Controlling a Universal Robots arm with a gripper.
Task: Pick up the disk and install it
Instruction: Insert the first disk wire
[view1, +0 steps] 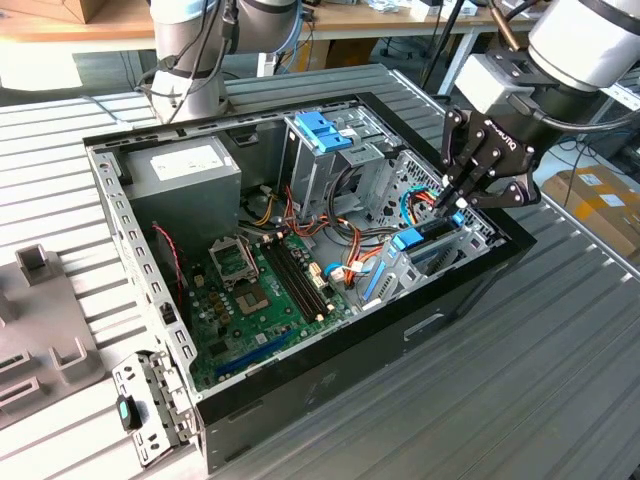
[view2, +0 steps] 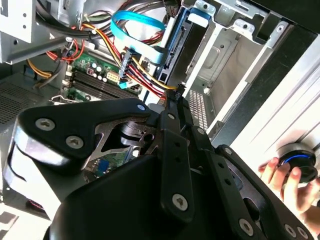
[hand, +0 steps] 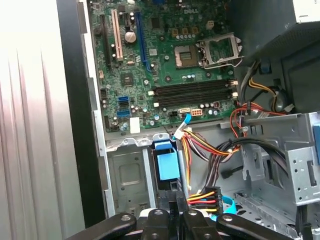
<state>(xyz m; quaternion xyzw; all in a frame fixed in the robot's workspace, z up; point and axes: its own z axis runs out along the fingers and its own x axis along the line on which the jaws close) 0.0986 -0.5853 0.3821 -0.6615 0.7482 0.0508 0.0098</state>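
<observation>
My end effector (hand: 172, 220) sits nearest, fingers together on the upper edge of the disk (hand: 167, 167), which stands on edge, partly down in its bay (hand: 127, 175) at the case's corner. This looks like the install step: seating calls for a straight push along the bay. Beyond lies the motherboard (hand: 170, 65).

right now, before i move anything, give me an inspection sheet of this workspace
surface: ribbed metal table carrying the open pc case
job's things: disk stands on edge in the drive bay, blue rail showing
clutter: grey fixture at the exterior view's left
grippers: gripper just above the disk's end
cables: red, yellow and black wires beside the disk; blue ribbon
surroundings: a hand on a knob; cardboard box
</observation>
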